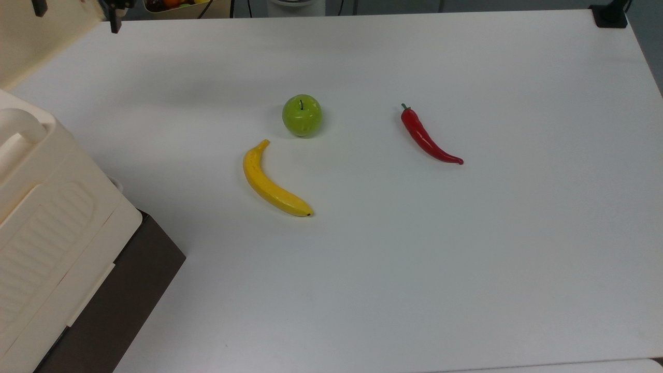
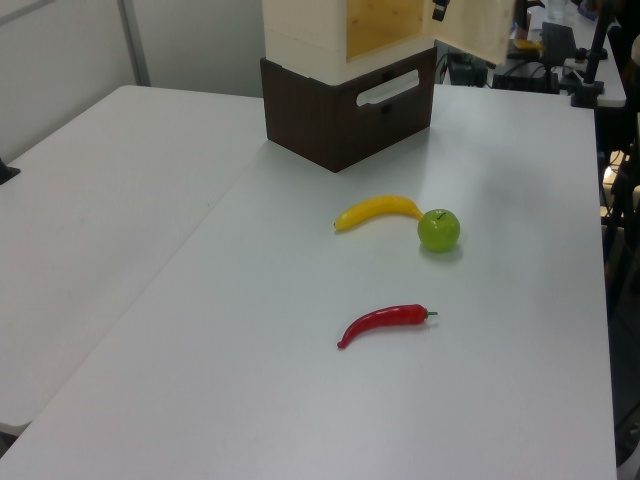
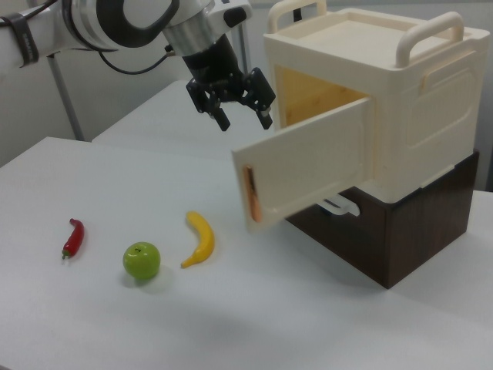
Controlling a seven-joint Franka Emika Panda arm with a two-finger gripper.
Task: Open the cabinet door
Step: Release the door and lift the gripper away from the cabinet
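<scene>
While cabinet door hangs ajar | end effector spread, apart.

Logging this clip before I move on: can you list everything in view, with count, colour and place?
cabinet: one, cream on a dark brown base, right view's right
cabinet door: one, cream, swung open
banana: one, yellow, table middle, below the apple in the top view
apple: one, green, table middle
chili pepper: one, red, top view's right of the apple
table: one, white
claw: one, black, open, above the door's free edge, holding nothing
</scene>
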